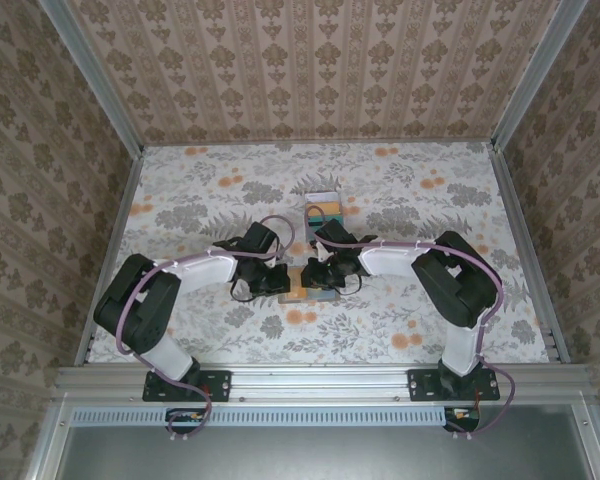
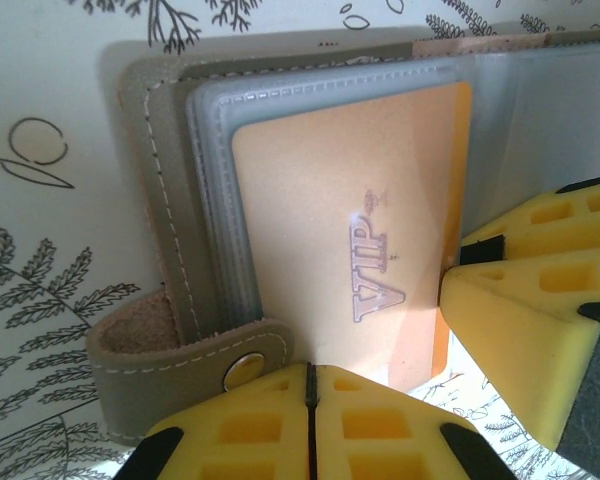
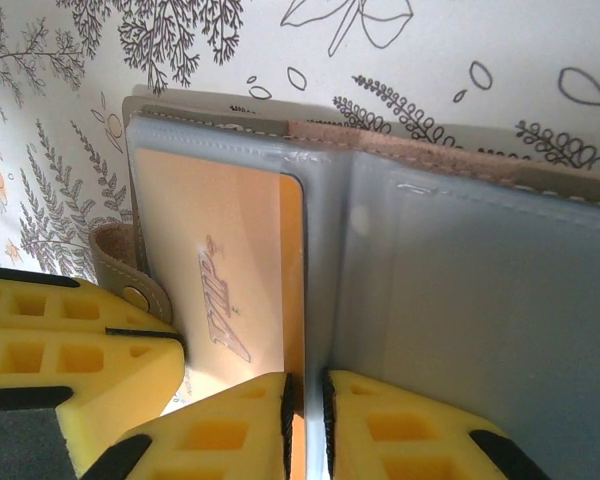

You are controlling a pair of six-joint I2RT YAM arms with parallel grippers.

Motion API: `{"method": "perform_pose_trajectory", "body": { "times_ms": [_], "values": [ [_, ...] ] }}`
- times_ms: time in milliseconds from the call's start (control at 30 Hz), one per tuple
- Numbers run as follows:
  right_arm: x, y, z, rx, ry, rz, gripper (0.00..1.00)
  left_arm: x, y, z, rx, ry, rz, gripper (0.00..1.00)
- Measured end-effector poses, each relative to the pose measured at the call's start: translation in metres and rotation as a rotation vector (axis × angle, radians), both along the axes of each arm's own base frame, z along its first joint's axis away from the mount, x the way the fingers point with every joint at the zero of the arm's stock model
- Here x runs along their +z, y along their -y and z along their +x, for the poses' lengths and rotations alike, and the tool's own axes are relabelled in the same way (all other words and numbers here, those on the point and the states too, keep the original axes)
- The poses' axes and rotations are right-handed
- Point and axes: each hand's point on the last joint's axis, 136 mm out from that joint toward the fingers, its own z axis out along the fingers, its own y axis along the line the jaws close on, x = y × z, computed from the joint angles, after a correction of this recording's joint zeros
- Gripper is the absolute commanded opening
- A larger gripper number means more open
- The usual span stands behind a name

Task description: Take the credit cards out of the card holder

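**Yellow fingers closed at the open card holder, orange card at the slot mouth**

Nearest the lens in the left wrist view, the left gripper [image 2: 310, 385] has its yellow fingers pressed flat together at the near edge of the card holder [image 2: 155, 200], just beside the snap strap [image 2: 180, 355]. Whether anything thin lies between them I cannot tell. It looks placed to pin the holder while the other arm pulls.

The right gripper [image 3: 305, 392] has its fingers nearly together at the centre fold. A sliver of orange shows between them, so it appears to be closing on the exposed edge of the orange card [image 2: 350, 230].

The holder lies open and flat on the floral table [image 1: 200, 200], midway between the arms. The card, marked VIP, sits mostly inside the frosted sleeve of one panel, its spine-side edge bare. The other panel's pockets look empty. Beyond the grippers, a small white-rimmed box [image 1: 321, 207] holds teal and orange contents
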Motion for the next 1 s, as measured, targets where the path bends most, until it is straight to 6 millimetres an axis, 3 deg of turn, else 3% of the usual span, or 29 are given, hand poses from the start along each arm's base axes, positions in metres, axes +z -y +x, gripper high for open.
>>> {"method": "perform_pose_trajectory", "body": {
  "times_ms": [67, 233, 267, 300, 700, 867, 900, 1000],
  "values": [
    [-0.0001, 0.0005, 0.0002, -0.004, -0.003, 0.0, 0.06, -0.0001, -0.0001, -0.0001, 0.0, 0.0, 0.0, 0.08],
    [0.0003, 0.0005, 0.0005, -0.003, -0.004, 0.002, 0.1, -0.0002, -0.0002, -0.0002, 0.0, -0.001, 0.0, 0.08],
    [0.0003, 0.0005, 0.0006, -0.004, -0.004, 0.003, 0.01, -0.0003, -0.0002, -0.0003, 0.0, -0.001, 0.0, 0.07],
    [0.0003, 0.0004, 0.0004, -0.005, -0.006, 0.003, 0.0, -0.0003, -0.0001, -0.0002, 0.0, -0.001, 0.0, 0.05],
    [0.0017, 0.0026, 0.001, -0.001, -0.004, 0.001, 0.0, 0.0005, -0.0015, 0.001, 0.009, -0.004, -0.003, 0.04],
    [0.0032, 0.003, 0.0014, 0.0, 0.0, 0.003, 0.16, 0.0013, -0.0022, 0.0014, 0.012, -0.005, -0.005, 0.12],
    [0.0031, 0.0032, 0.0013, 0.0, -0.001, 0.002, 0.17, 0.0014, -0.0029, 0.0014, 0.012, -0.002, -0.002, 0.18],
    [0.0031, 0.0033, 0.0011, 0.0, -0.002, 0.001, 0.2, 0.0032, -0.0033, 0.0016, 0.012, 0.003, -0.002, 0.18]
  ]
}}
